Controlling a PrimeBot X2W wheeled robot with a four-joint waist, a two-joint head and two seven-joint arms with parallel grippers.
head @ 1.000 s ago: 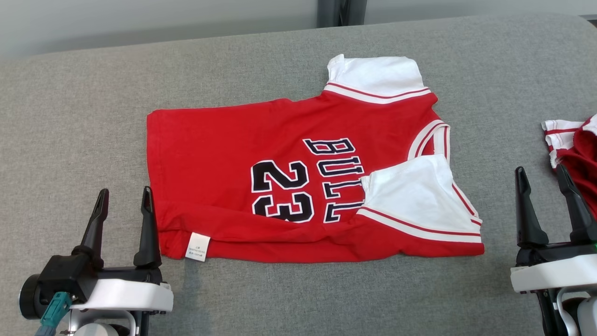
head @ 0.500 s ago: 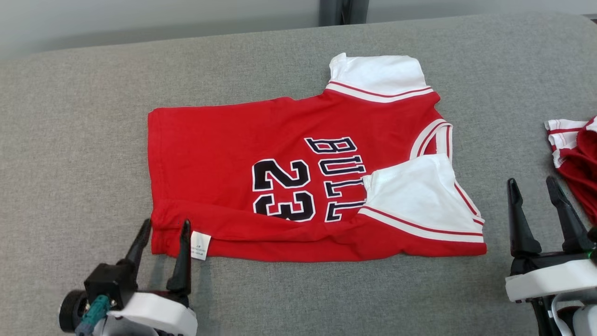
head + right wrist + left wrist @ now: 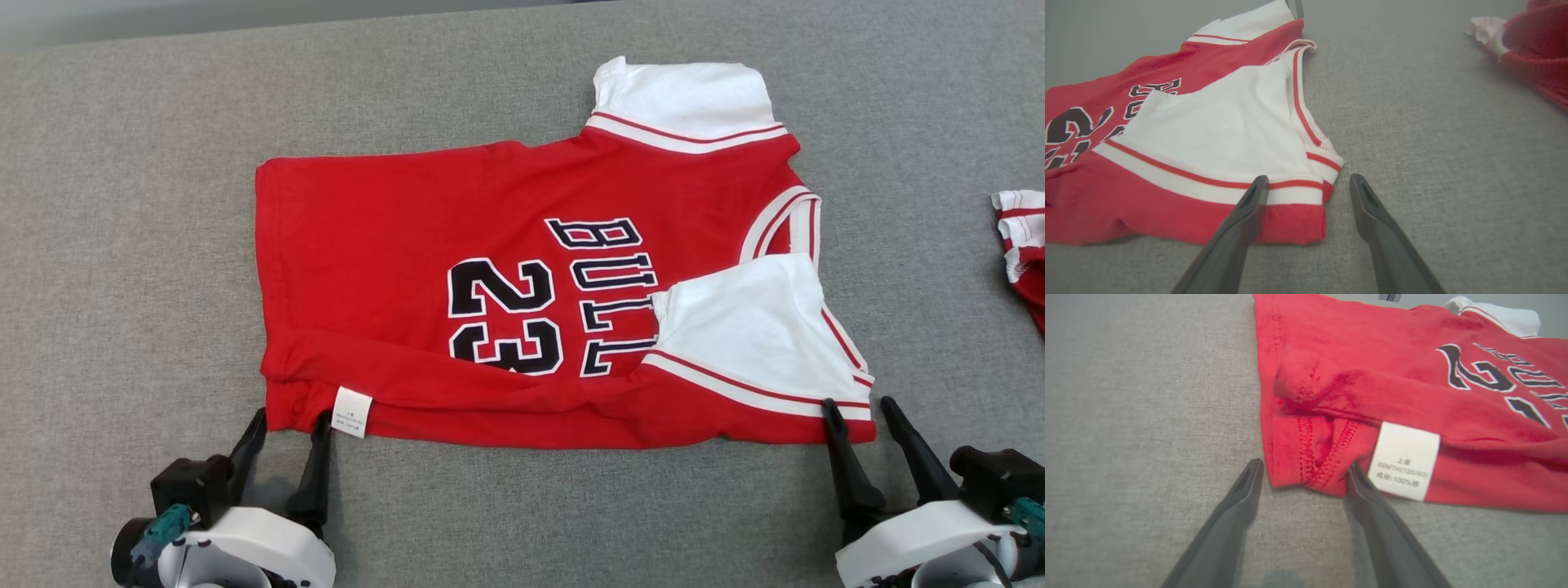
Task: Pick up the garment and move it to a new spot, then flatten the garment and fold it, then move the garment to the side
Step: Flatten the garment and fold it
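A red jersey (image 3: 392,245) with white sleeves and black "BULLS 23" print lies partly folded on the grey cloth surface; its near long edge is doubled over. A white care label (image 3: 352,412) hangs at its near left corner. My left gripper (image 3: 291,418) stands open at that corner (image 3: 1306,473), fingertips astride the hem. At the near right corner (image 3: 1298,220), my right gripper (image 3: 858,407) is open too, one fingertip lying over the red edge below the folded white sleeve (image 3: 751,327).
A second red and white garment (image 3: 1024,245) lies at the right edge, also seen bunched at the top right of the right wrist view (image 3: 1531,45). The grey padded surface (image 3: 122,245) stretches wide on all sides of the jersey.
The head camera has tilted down. Both grippers have advanced to the jersey's near corners, the left from beside the hem, the right from well right of the shirt. Both stay open.
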